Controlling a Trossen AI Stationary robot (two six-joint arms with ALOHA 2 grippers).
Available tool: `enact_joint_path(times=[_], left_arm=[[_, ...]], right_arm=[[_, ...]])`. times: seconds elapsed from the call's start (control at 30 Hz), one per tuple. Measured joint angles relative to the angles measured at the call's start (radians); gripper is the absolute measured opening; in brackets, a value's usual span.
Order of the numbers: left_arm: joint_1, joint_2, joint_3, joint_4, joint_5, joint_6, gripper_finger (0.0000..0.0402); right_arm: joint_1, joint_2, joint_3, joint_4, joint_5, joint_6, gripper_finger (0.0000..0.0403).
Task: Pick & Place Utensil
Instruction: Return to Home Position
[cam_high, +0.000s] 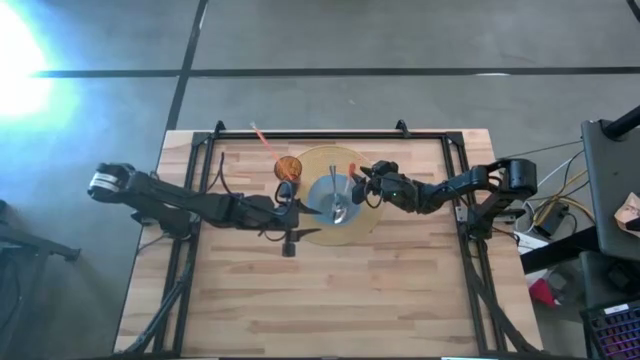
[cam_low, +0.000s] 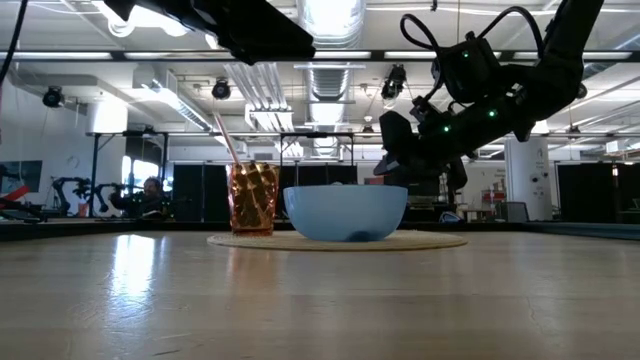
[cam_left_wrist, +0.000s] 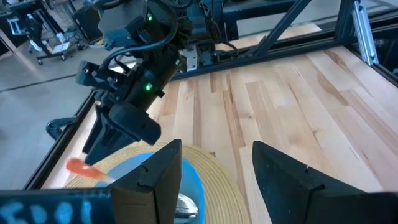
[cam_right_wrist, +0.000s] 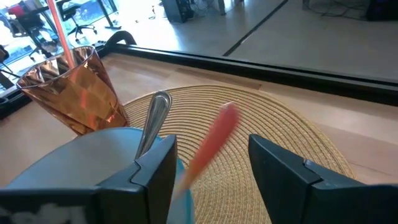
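A light blue bowl (cam_high: 338, 200) stands on a round woven placemat (cam_high: 322, 160). A silver spoon (cam_high: 340, 205) lies in it, its handle (cam_right_wrist: 155, 118) leaning on the rim. An orange-handled utensil (cam_right_wrist: 214, 143) slants up out of the bowl, between the open fingers of my right gripper (cam_right_wrist: 211, 144); there is a gap on each side of it. That gripper (cam_high: 362, 184) hovers over the bowl's right rim. My left gripper (cam_left_wrist: 217, 149) stands open and holds nothing, above the bowl's left rim (cam_left_wrist: 189, 177).
An amber faceted cup (cam_high: 288, 167) with a straw (cam_right_wrist: 59, 31) stands on the mat's far left part, close to the bowl. Black frame rails (cam_high: 205, 150) run along the table's far, left and right sides. The wooden table (cam_high: 330, 300) shows bare boards toward its near edge.
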Motion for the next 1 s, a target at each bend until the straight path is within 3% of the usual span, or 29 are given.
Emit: enact_joint_path(times=[0.4,0.63,0.8,1.0], left_arm=[[0.000,-0.043,0.001,-0.136,0.000,0.000,0.0190],[-0.008,-0.148,-0.052,-0.209,0.000,-0.043,0.0190],[-0.010,-0.257,-0.155,-0.135,0.002,-0.046,0.0190],[-0.010,-0.389,-0.295,0.041,0.051,-0.048,0.0190]], right_arm=[[0.000,-0.008,-0.002,-0.001,-0.003,-0.005,0.0211],[0.001,-0.100,-0.007,-0.082,-0.015,-0.030,0.0212],[0.002,-0.215,-0.008,-0.173,-0.094,-0.069,0.0212],[0.002,-0.371,-0.009,-0.232,-0.285,-0.123,0.0212]])
